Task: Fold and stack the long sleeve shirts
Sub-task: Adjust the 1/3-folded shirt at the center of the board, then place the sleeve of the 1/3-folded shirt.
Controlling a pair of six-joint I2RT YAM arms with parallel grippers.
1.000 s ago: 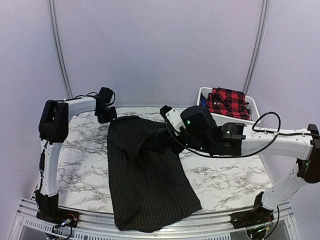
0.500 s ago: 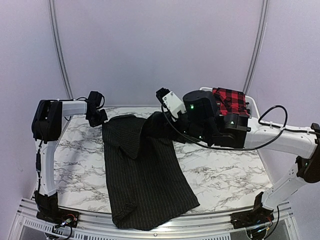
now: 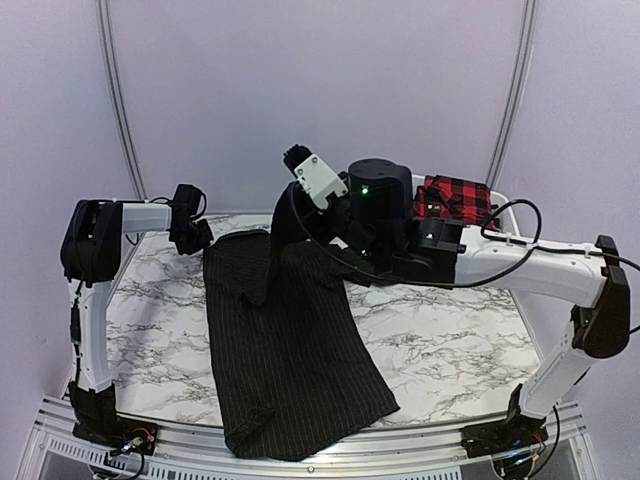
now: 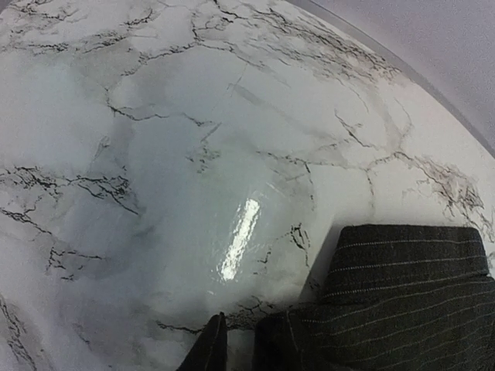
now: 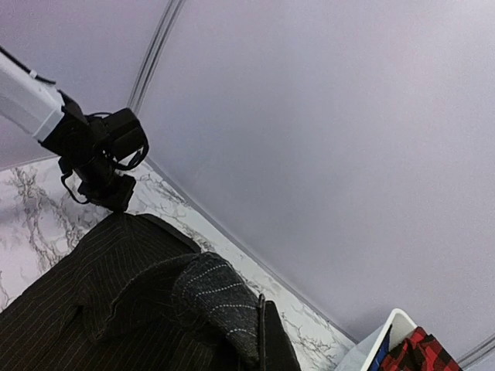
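Cloth limp, light: right gripper (image 5: 261,340) pinches pinstriped shirt (image 3: 285,340) fold aloft; left gripper (image 3: 190,236) at shirt's far corner, possibly loosening, cannot tell.

No text, label, brand, number or sign can be read in any of the views.
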